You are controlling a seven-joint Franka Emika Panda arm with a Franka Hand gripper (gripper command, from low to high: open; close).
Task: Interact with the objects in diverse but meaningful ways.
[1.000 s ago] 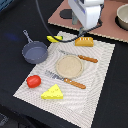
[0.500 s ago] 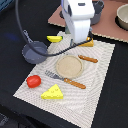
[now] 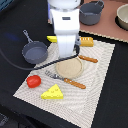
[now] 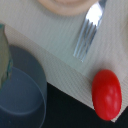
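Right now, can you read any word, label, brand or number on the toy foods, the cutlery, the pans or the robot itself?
None can be read. The tomato, cheese wedge, fork, plate and small pan show plain surfaces in both views. The arm's white housing shows no legible marking; the exterior view is too blurred to tell.

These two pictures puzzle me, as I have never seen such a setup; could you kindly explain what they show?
The white machine is a robot arm; its tool is hidden below it, so I cannot tell whether it holds anything. The wider picture comes from a camera off the arm, the close one from a camera on its wrist. On a placemat lie a red tomato, a cheese wedge, a round plate, a fork and a knife. A banana and bread lie behind the arm. A small grey pan sits beside the mat. The wrist view shows the tomato and fork close up.
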